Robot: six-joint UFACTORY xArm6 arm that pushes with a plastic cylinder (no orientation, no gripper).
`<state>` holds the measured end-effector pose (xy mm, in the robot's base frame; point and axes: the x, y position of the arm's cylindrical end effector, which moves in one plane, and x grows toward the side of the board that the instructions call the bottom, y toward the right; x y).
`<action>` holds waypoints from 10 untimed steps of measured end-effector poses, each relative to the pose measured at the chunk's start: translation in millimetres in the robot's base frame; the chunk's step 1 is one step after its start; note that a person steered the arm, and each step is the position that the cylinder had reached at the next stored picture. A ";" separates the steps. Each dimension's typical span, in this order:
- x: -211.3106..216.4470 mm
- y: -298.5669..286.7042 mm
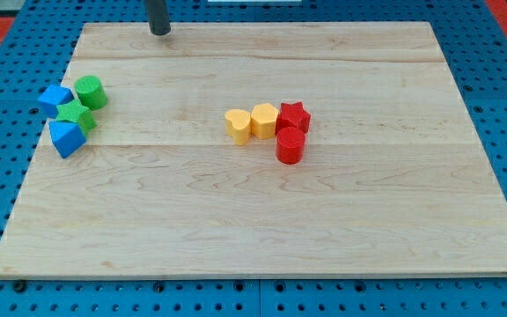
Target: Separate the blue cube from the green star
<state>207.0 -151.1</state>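
The green star [76, 115] lies near the board's left edge. A blue block that looks like the cube [55, 97] touches it on its upper left. A second blue block [66, 138], wedge-like with a pointed front, touches the star from below. A green cylinder [90, 92] sits against the star's upper right. My tip [160, 33] rests at the view's top edge of the board, well up and to the right of this cluster, touching no block.
In the board's middle lie two yellow blocks [237, 124] [264, 120] side by side, with a red star [293, 116] on their right and a red cylinder [290, 145] just below it. The wooden board [253, 229] lies on a blue pegboard.
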 end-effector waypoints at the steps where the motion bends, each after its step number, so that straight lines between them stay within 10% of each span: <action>1: 0.0 0.0; 4: 98.7 -153.5; 7: 183.8 -121.6; 10: 167.9 -35.7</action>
<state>375.0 -186.9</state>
